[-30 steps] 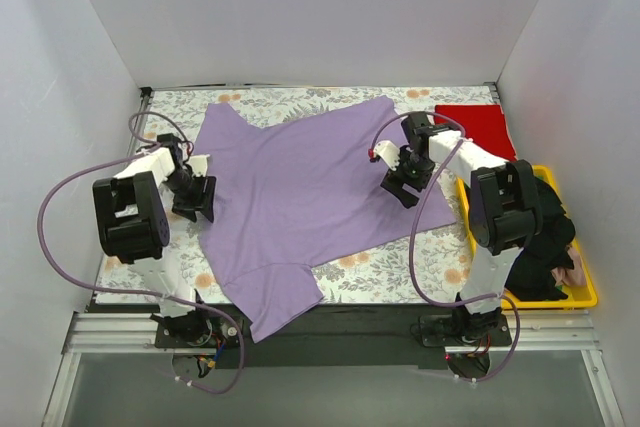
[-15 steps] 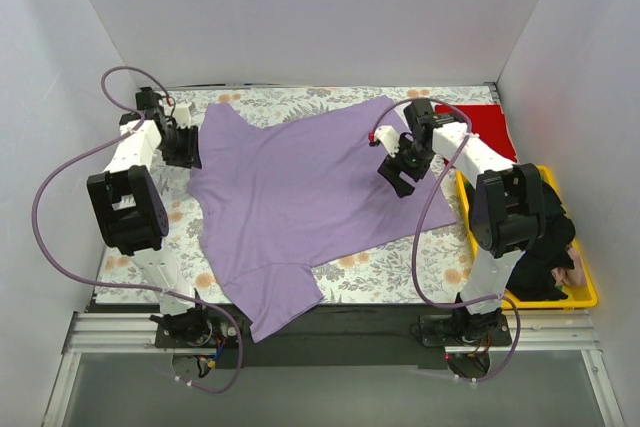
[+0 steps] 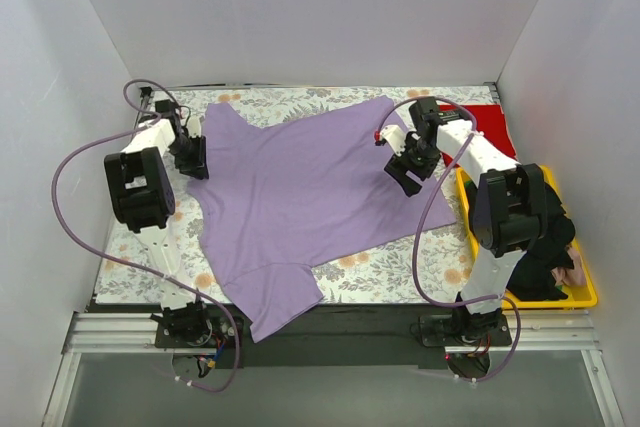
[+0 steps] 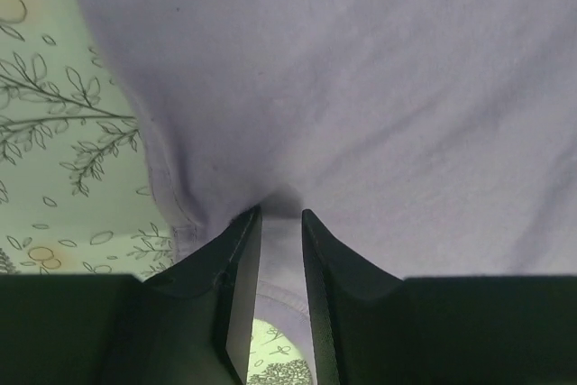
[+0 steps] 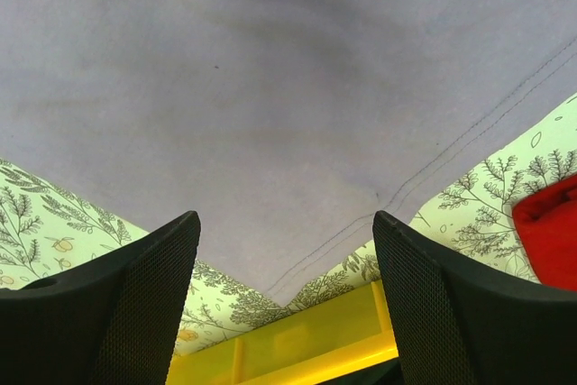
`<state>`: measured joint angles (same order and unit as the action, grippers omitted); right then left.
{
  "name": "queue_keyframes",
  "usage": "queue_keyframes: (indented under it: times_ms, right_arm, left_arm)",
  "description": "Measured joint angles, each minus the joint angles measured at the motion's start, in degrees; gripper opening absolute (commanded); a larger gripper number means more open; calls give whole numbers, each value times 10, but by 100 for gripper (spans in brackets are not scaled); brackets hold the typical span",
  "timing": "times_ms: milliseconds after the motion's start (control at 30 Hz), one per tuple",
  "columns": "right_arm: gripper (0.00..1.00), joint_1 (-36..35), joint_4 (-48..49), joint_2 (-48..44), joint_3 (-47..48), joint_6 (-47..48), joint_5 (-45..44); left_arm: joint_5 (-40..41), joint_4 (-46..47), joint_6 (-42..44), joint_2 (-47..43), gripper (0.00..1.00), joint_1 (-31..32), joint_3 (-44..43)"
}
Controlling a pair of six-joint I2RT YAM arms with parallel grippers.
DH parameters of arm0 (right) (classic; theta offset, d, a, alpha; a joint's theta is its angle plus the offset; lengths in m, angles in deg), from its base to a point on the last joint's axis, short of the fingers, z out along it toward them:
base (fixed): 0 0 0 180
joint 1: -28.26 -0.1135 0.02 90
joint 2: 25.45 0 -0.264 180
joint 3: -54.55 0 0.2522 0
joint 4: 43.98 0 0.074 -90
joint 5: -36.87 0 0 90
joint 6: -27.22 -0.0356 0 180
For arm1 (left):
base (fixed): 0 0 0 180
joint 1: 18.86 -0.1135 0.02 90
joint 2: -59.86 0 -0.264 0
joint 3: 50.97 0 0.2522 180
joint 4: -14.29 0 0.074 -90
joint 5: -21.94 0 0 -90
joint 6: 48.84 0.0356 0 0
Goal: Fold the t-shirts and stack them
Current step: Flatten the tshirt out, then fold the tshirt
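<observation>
The lavender-purple t-shirt (image 3: 290, 197) lies spread out on the floral cloth, one sleeve hanging over the near edge. My left gripper (image 3: 195, 155) is at its far left sleeve; in the left wrist view the gripper (image 4: 280, 215) is shut on a pinch of the lavender cloth (image 4: 361, 87) at its hem. My right gripper (image 3: 408, 162) hovers open over the shirt's right part; in the right wrist view the gripper (image 5: 287, 218) stands wide and empty above the cloth (image 5: 270, 87) near its corner. The red t-shirt (image 3: 482, 127) lies folded at the back right, and its edge shows in the right wrist view (image 5: 552, 227).
A grey-and-orange floral cloth (image 3: 400, 267) covers the table. A yellow tray (image 3: 585, 292) at the right edge holds dark clothes (image 3: 545, 237); its rim shows in the right wrist view (image 5: 297, 340). White walls enclose the back and sides.
My left arm swung from the shirt's left middle edge to the far left sleeve and closed on it. My right gripper shifted slightly back and right, staying open.
</observation>
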<state>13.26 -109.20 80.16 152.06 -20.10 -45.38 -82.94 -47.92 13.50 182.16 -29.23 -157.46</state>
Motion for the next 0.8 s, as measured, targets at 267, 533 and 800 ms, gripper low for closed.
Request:
queue_keyframes:
  times_ms: [267, 533, 800]
  right_arm:
    - [83, 3, -11, 0, -1, 1, -1]
    - [74, 3, -12, 31, 9, -10, 21]
    - [71, -11, -11, 46, 16, -25, 47]
  left_arm:
    - [44, -58, 9, 149, 22, 1, -245]
    - [105, 65, 50, 278, 38, 9, -442]
    - [-14, 118, 80, 129, 55, 0, -251]
